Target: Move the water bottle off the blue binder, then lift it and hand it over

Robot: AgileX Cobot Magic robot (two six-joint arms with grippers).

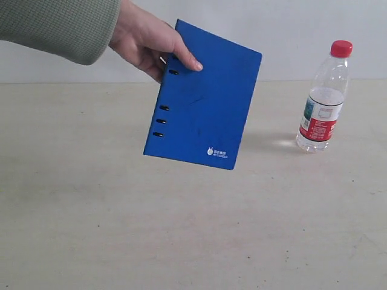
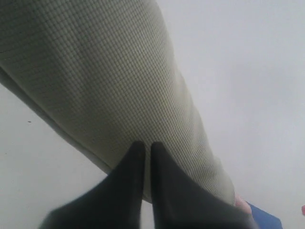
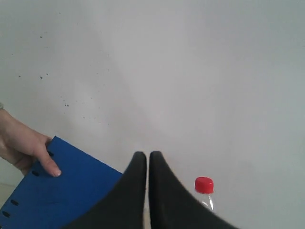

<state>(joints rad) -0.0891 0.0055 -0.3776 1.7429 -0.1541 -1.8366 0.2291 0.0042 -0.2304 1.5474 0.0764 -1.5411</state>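
Note:
A person's hand holds the blue binder tilted in the air above the table, gripping it near the spine holes. The water bottle, clear with a red cap and red-and-white label, stands upright on the table at the right, apart from the binder. Neither gripper shows in the exterior view. In the left wrist view my left gripper is shut and empty, with the person's green sleeve behind it. In the right wrist view my right gripper is shut and empty; the binder and the bottle's red cap flank it.
The beige table stretches across the exterior view, with a white wall behind it. The person's arm in a green sleeve reaches in from the upper left.

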